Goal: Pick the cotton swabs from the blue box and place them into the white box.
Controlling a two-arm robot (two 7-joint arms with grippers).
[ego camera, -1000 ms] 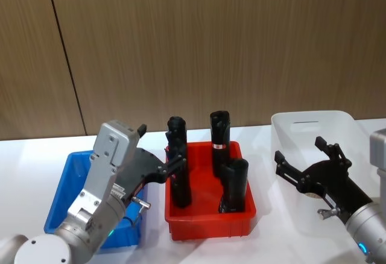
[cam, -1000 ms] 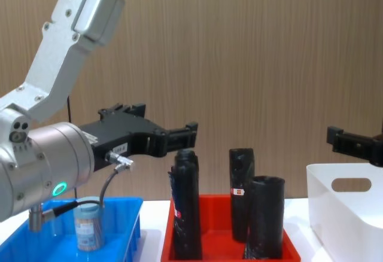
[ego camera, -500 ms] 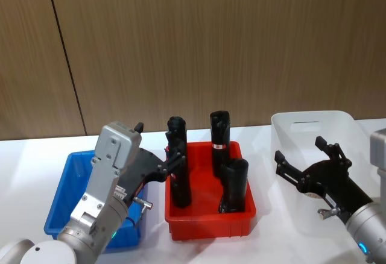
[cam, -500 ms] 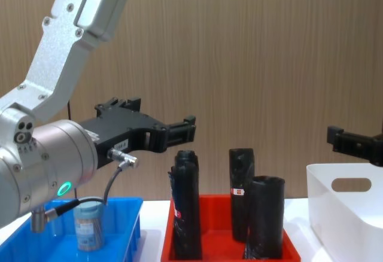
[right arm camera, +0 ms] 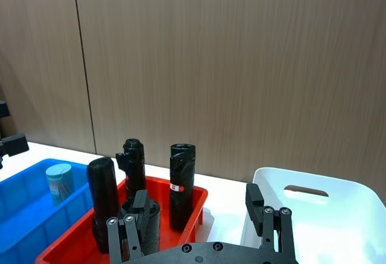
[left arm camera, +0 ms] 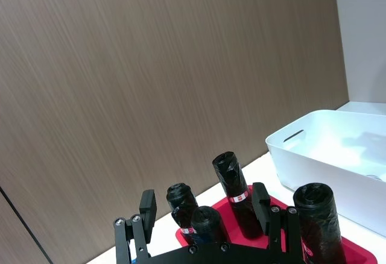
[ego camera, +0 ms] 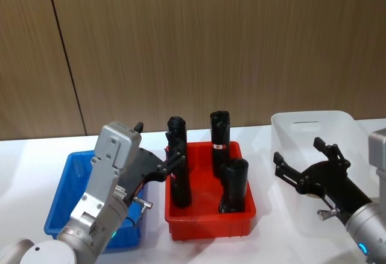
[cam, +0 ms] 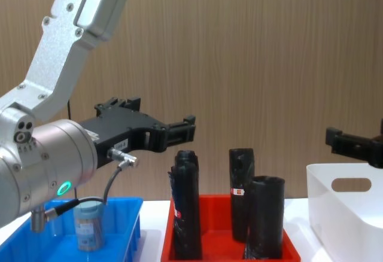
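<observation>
One tub of cotton swabs point(cam: 88, 224) with a pale lid stands upright in the blue box point(cam: 128, 207), and appears as tub point(right arm camera: 59, 180) in box point(right arm camera: 23, 187). My left gripper point(ego camera: 160, 147) hangs open and empty above the blue box's point(ego camera: 59, 193) right side, pointing toward the red tray; it also shows as gripper point(cam: 163, 116) and gripper point(left arm camera: 204, 204). My right gripper point(ego camera: 300, 153) is open and empty by the near-left side of the white box point(ego camera: 313, 120), and shows as gripper point(right arm camera: 196, 204). In the head view my left arm hides the tub.
A red tray point(ego camera: 208, 225) with several tall black rolls point(ego camera: 233, 185) stands between the blue box and the white box point(cam: 347, 214). The rolls rise to about the height of my left gripper's fingers. A wooden wall closes off the back of the white table.
My left gripper rose a little and its arm drew back slightly over the first half second, then held still. My right gripper edged slightly left. The tub has not moved.
</observation>
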